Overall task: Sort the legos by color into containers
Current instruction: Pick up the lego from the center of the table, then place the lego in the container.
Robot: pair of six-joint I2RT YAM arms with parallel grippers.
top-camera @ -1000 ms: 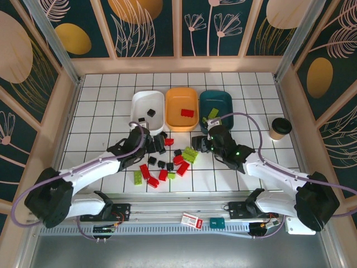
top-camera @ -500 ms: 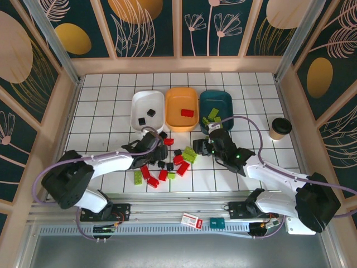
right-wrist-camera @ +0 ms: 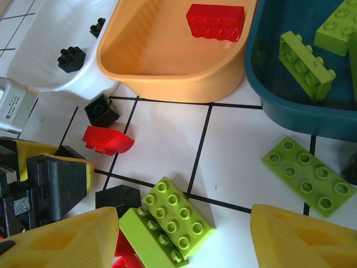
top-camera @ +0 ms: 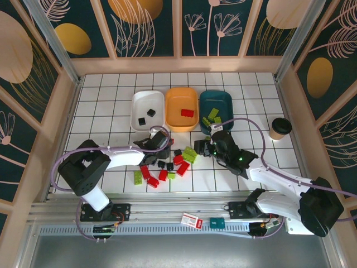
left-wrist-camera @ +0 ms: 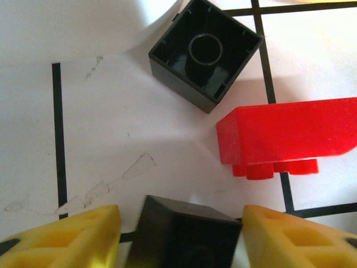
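Observation:
In the left wrist view a black lego cube (left-wrist-camera: pixel 184 234) fills the gap between my left gripper's (left-wrist-camera: pixel 181 234) yellow fingertips, which are closing on it at table level. Another black cube (left-wrist-camera: pixel 206 53) and a red brick (left-wrist-camera: pixel 284 131) lie just beyond. From above, the left gripper (top-camera: pixel 159 146) sits at the left of the lego pile (top-camera: pixel 167 164). My right gripper (right-wrist-camera: pixel 184 234) is open over two lime-green bricks (right-wrist-camera: pixel 178 218). The white tray (top-camera: pixel 139 103) holds black legos, the orange tray (top-camera: pixel 182 95) a red one, and the teal tray (top-camera: pixel 216 97) green ones.
A flat green plate (right-wrist-camera: pixel 307 176) lies by the teal tray's wall (right-wrist-camera: pixel 279 111). A paper cup with a black lid (top-camera: pixel 280 128) stands at the right. Wooden walls ring the tiled table, and the two grippers work close together at the pile.
My left gripper has come down to the table at the pile, and its fingers are closing in on a black cube. The right gripper has shifted slightly and stays open.

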